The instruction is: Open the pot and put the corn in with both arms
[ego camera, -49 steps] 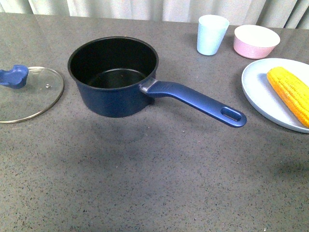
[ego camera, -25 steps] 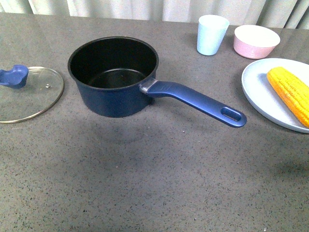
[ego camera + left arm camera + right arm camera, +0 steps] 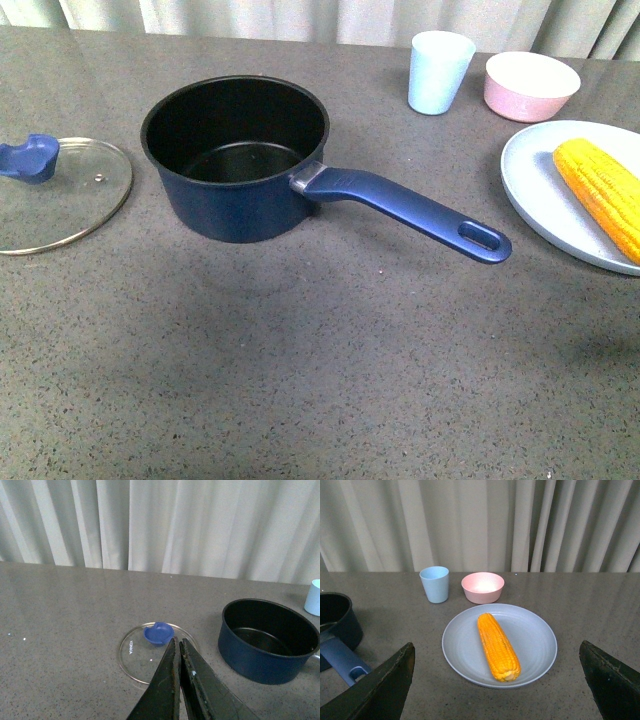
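Observation:
The navy pot stands open in the middle of the table, its long handle pointing right and toward me; it also shows in the left wrist view. Its glass lid with a blue knob lies flat to the left. The corn lies on a pale plate at the right. My left gripper is shut and empty, held above the table just short of the lid. My right gripper is open wide, back from the corn. Neither arm shows in the front view.
A light blue cup and a pink bowl stand at the back right, behind the plate. Curtains hang behind the table's far edge.

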{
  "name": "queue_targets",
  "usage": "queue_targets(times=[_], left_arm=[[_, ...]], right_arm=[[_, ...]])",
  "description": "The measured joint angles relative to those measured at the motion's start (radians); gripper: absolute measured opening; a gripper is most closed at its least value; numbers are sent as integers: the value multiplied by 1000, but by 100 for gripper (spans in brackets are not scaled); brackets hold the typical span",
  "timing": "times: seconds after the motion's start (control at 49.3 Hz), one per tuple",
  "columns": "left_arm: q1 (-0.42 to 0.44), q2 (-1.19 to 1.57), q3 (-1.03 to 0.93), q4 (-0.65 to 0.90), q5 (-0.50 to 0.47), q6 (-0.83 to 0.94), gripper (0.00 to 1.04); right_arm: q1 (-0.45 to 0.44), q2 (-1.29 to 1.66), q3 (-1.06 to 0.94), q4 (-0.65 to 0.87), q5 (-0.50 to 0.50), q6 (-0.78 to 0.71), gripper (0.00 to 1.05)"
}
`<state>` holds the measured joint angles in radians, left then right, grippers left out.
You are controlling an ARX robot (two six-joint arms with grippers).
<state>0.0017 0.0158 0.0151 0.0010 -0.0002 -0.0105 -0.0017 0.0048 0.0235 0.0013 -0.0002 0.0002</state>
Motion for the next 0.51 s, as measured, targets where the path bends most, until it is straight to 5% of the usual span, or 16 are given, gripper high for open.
queue_targets(times=[0.142,0.223,0.507], left_arm=[[0,0,0,-1,0,0,3],[0,-1,0,-1,0,0,23],[0,-1,0,-1,0,0,65]], right_arm=[[0,0,0,0,0,0,96],[0,0,0,0,0,0,96],[0,0,0,0,0,0,96]])
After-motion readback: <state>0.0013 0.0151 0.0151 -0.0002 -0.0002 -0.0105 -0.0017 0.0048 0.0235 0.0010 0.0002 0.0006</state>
